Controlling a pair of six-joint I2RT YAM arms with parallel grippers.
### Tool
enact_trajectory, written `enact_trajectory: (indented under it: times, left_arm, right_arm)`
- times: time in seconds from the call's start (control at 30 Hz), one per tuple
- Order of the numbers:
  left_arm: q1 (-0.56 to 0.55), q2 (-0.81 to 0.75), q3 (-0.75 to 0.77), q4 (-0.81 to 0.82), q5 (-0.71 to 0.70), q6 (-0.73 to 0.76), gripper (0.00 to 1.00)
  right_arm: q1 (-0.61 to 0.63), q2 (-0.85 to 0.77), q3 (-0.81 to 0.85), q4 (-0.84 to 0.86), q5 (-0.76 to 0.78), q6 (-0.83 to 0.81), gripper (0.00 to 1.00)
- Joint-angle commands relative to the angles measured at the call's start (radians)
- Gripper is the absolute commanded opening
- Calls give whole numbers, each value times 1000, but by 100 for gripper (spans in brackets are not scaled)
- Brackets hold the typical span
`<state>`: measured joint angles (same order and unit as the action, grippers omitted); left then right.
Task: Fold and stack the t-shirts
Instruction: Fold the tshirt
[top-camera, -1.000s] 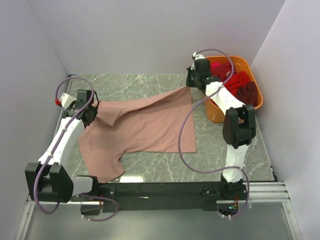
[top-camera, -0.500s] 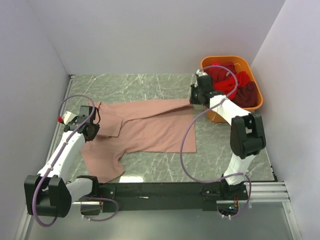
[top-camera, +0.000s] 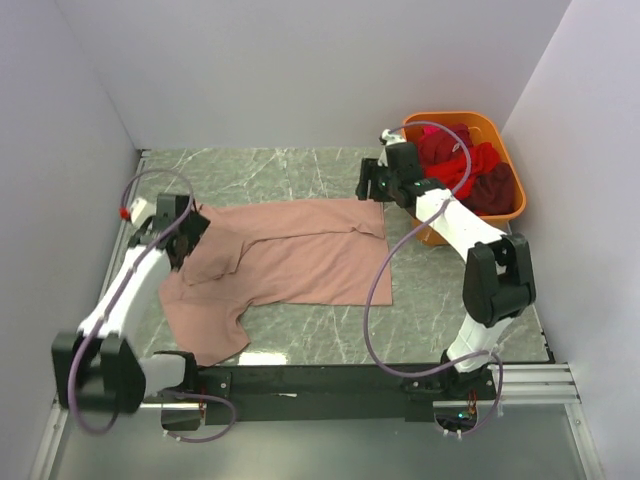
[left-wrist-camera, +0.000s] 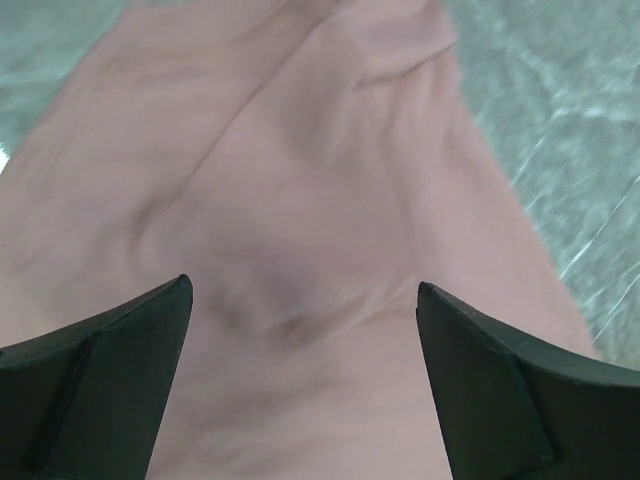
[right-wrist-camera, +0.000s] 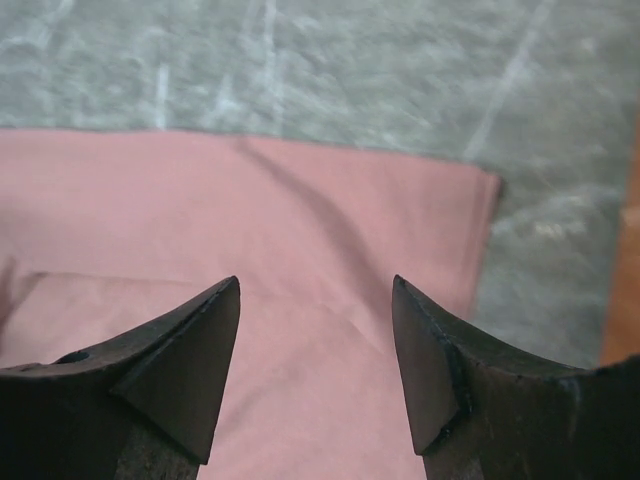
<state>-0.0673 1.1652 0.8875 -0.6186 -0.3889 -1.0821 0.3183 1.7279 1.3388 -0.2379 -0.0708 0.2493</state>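
Observation:
A large dusty salmon-pink t-shirt lies flat on the marble table, its top part folded down over its body and one sleeve trailing toward the front left. My left gripper hovers open above the shirt's left edge; the left wrist view shows its jaws wide apart over wrinkled pink cloth, holding nothing. Over the shirt's far right corner my right gripper is open too, empty above the fabric. Bright red and dark maroon t-shirts sit bunched in the basket.
An orange plastic basket stands at the back right against the wall, just beside the right arm. Grey walls close in the table on three sides. Bare marble shows behind the shirt and at the front right.
Both grippers lowered the shirt's raised edge onto the table, then opened and let it go. The shirt now lies flat with its top folded over.

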Motion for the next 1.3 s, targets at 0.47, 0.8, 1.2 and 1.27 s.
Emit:
enact_trajectory:
  times: [0.47,0.8,1.2,1.27]
  left_arm:
    - [156,755,461,372,208,234,99]
    - [256,878,464,335,208,211,99]
    - [290,959,545,252,208,200,99]
    - [288,982,589,244,220,195,99]
  right_arm:
    - [13,464,425,-175,-86,68,70]
    - [-50,582,540,-363,-34,104,70]
    - [-79,645,612,-402,-44,117,70]
    - [-81,670,654,-409,-44,122,70]
